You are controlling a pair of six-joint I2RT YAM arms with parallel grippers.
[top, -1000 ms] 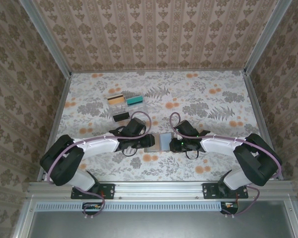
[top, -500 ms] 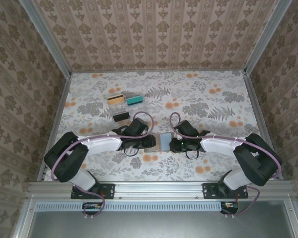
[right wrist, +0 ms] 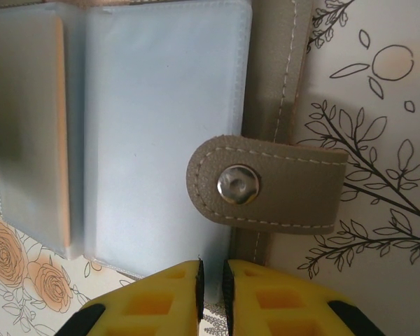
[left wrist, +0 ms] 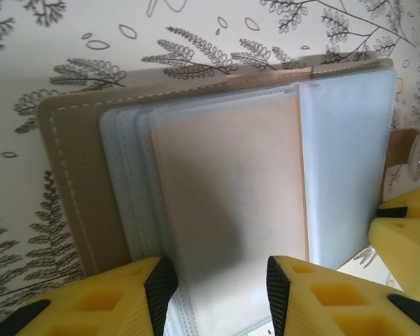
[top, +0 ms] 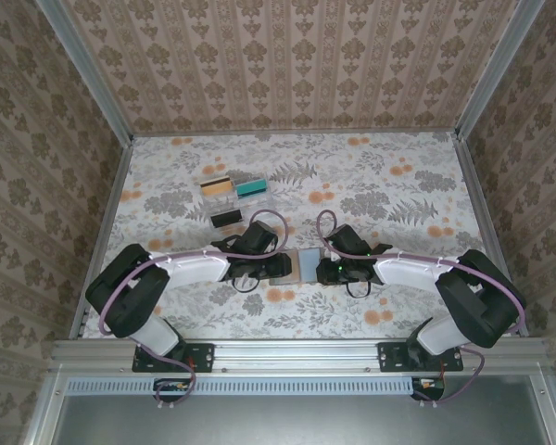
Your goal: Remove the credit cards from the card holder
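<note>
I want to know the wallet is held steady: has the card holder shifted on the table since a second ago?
No. The card holder keeps its place just above the orange flower print.

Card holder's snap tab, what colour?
Grey-brown tab on the card holder, pale stitching, silver snap; right wrist view best.

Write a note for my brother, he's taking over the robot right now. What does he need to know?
Left gripper: open, one finger on each side of the clear sleeves' edge.
Right gripper: shut on the edge of the card holder, near its snap tab.
Card holder: lies open on the table between the two grippers.
Done: a tan card, a teal card and a black card lie at the back left, apart from the holder.
Left: a peach card sits in a sleeve and needs pulling out. Whether the other sleeves hold cards cannot be told.
</note>
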